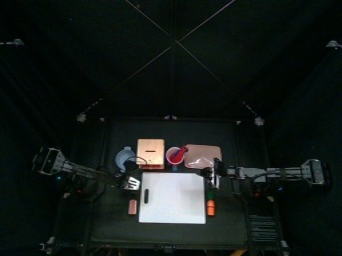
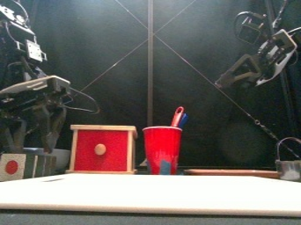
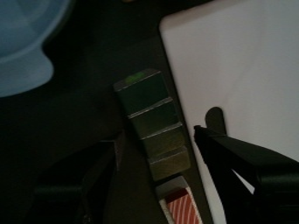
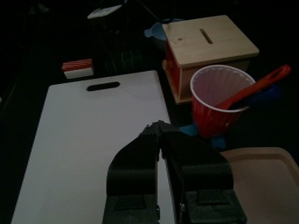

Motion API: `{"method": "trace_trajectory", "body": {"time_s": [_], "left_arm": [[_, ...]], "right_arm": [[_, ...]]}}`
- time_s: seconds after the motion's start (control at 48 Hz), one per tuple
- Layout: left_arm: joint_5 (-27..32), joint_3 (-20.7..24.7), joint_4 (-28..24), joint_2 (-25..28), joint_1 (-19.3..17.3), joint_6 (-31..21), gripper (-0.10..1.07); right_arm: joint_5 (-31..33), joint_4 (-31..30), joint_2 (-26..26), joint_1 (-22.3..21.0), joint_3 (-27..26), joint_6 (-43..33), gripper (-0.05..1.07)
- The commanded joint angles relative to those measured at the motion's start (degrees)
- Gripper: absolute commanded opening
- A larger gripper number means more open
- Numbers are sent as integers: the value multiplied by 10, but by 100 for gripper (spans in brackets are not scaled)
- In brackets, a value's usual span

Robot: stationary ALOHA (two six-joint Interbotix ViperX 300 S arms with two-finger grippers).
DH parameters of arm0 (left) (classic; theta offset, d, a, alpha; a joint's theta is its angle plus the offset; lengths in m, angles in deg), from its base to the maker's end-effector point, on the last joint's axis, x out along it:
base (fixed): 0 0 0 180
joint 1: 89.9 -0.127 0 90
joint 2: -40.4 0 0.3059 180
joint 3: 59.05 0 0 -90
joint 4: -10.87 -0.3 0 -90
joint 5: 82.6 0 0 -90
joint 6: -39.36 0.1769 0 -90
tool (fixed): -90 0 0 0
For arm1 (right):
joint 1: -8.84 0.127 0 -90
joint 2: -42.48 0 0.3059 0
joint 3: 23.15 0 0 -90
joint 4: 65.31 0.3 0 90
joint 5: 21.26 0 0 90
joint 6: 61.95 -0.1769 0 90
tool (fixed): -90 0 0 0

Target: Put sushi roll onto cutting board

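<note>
Two arms are in play, but only the left one is placed for this job. The left tool (image 3: 162,136) hangs released with its jaws spread wide, and the sushi roll (image 3: 149,109) lies in the gap between them. The roll is a dark green strip marked into segments. It rests on the desk (image 3: 105,52) just beside the cutting board (image 3: 246,61), close to its left short edge but not on it. In the top view this puts the roll on the board's 9 o'clock side, so the bare white surface lies at 3 o'clock from the roll. The roll's long axis runs from 12 to 6 o'clock, parallel to that edge. The jaws stand on either side of this axis, one over the dark desk and the other at the board's margin, which looks like the right way to pinch the roll across its narrow width. I cannot tell whether either jaw touches it. My judgement is that the next move calls for a descent and a squeeze, then a short carry toward 3 o'clock. The right tool (image 4: 158,133) is clenched on nothing and hovers over the board's 3 o'clock side, well apart from the roll.
</note>
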Motion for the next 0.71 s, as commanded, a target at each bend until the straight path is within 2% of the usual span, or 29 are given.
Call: {"method": "trace_trajectory", "body": {"time_s": [0.0, 0.104, 0.229, 0.438, 0.562, 0.688], "left_arm": [[3, 12, 6, 9, 2, 1, 94], [33, 16, 16, 15, 9, -4, 92], [80, 31, 16, 15, 18, 0, 82], [85, 40, 14, 7, 22, 5, 71], [93, 40, 7, -25, 22, 4, 70], [102, 46, -5, -83, 21, -4, 70]], "right_arm": [[0, 1, -4, -2, -5, 0, 3], [3, 2, -4, -1, -4, 0, 3], [4, 1, -4, -1, -1, 0, 3], [4, 2, -4, 0, -1, -1, 3], [13, 1, -4, 0, -1, -1, 3], [19, 2, -5, 1, -1, -1, 3]]}}
